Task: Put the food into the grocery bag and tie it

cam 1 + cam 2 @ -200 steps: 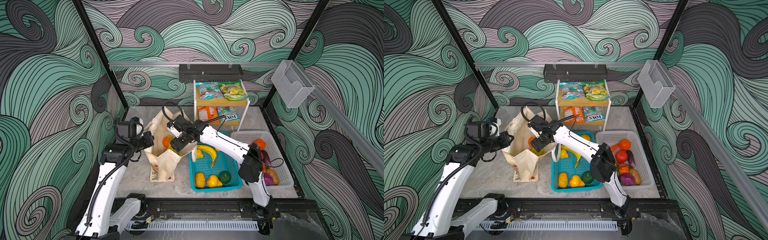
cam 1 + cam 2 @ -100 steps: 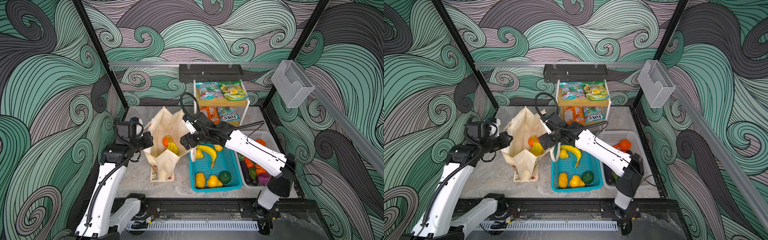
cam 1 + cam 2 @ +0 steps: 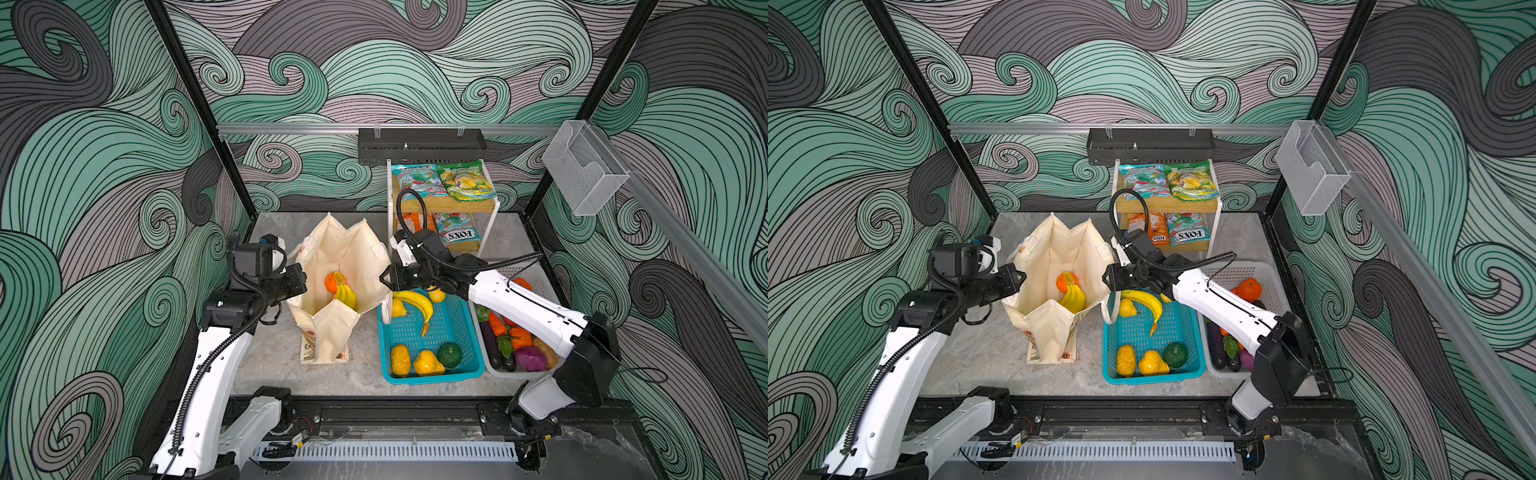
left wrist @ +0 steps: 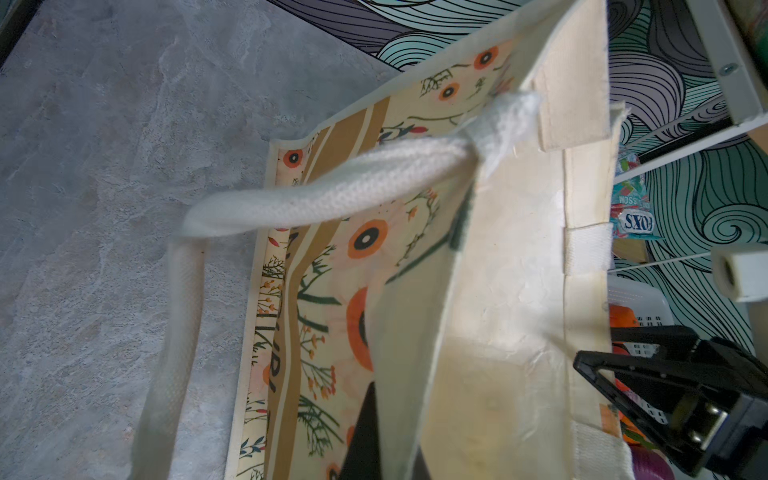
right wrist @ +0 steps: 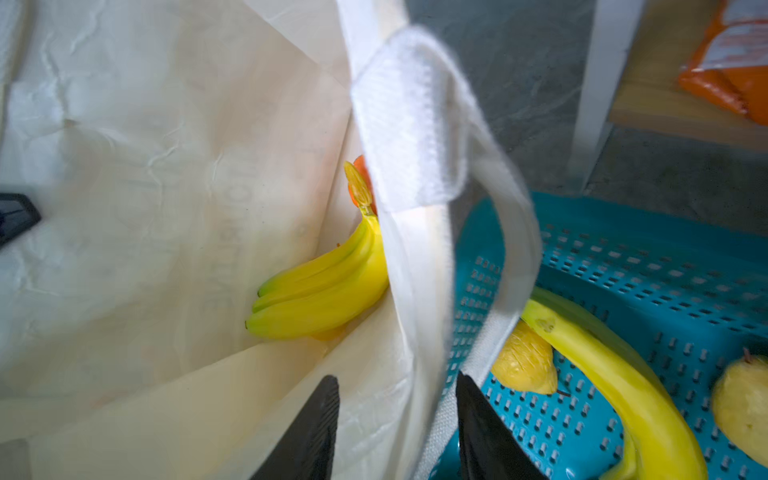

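Note:
The cream grocery bag stands open on the table. An orange and a yellow banana bunch lie inside it. My left gripper is shut on the bag's left rim, with the cloth pinched between its dark fingers. My right gripper is at the bag's right rim. Its fingers are apart, one on each side of the wall and white handle strap. Snack packets lie on the shelf behind.
A teal basket right of the bag holds a single banana and other fruit. A white basket of vegetables sits further right, under my right arm. The white-framed shelf stands at the back.
My right gripper drew back out of the bag to its right rim, leaving the banana bunch inside, and its jaws narrowed. The left gripper stayed shut on the left rim.

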